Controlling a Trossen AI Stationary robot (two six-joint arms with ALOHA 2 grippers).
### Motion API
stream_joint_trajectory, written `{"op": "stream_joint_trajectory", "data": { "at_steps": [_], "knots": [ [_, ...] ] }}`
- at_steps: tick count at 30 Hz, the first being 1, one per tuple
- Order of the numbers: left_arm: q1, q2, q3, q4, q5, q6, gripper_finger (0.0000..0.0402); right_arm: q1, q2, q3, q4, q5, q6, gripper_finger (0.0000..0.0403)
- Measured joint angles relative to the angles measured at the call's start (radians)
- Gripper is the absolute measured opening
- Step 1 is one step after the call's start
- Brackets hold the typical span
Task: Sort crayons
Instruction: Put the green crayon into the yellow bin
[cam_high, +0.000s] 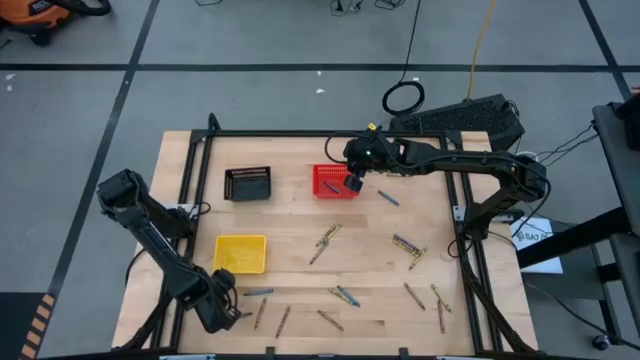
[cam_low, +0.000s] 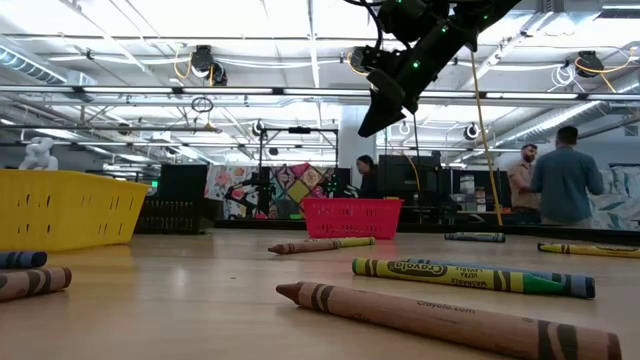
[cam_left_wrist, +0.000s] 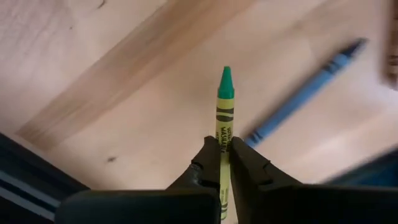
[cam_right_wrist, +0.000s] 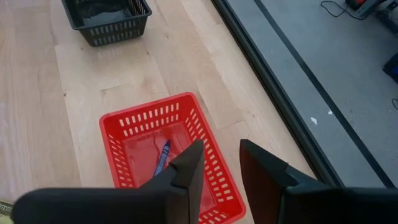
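Observation:
Many crayons lie scattered over the near half of the wooden table (cam_high: 300, 225), among them a brown one (cam_low: 440, 320) and a yellow-green one (cam_low: 450, 275) close to the low camera. My left gripper (cam_high: 237, 312) is at the near left, just nearer than the yellow basket (cam_high: 240, 253), and is shut on a yellow-green crayon with a green tip (cam_left_wrist: 224, 106). My right gripper (cam_right_wrist: 221, 165) hangs open above the red basket (cam_right_wrist: 168, 155), with nothing between its fingers. A blue crayon (cam_right_wrist: 163, 157) lies on that basket's floor. My left gripper pinches the crayon's paper-wrapped shaft (cam_left_wrist: 223, 134) between its two fingers (cam_left_wrist: 208, 163). The fingers come steeply from above. The crayon runs along them, with its green-tipped half sticking out beyond the fingertips toward the table. It looks lifted off the wood.
A black basket (cam_high: 247, 184) stands left of the red one at the far side. A blue crayon (cam_left_wrist: 305, 90) lies on the table beside the held one. Black frame rails (cam_high: 190, 170) border the table. People stand in the room beyond (cam_low: 565, 180).

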Motion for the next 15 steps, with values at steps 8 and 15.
{"op": "stream_joint_trajectory", "data": {
  "at_steps": [8, 15],
  "knots": [
    [0.005, -0.134, 0.001, -0.054, -0.105, 0.099, 0.001, 0.0, 0.0, 0.0, -0.017, 0.0, 0.0, 0.0091],
    [0.084, -0.227, 0.001, -0.294, -0.16, 0.26, 0.001, 0.0, 0.0, 0.0, -0.029, 0.0, 0.003, 0.0091]
  ]
}}
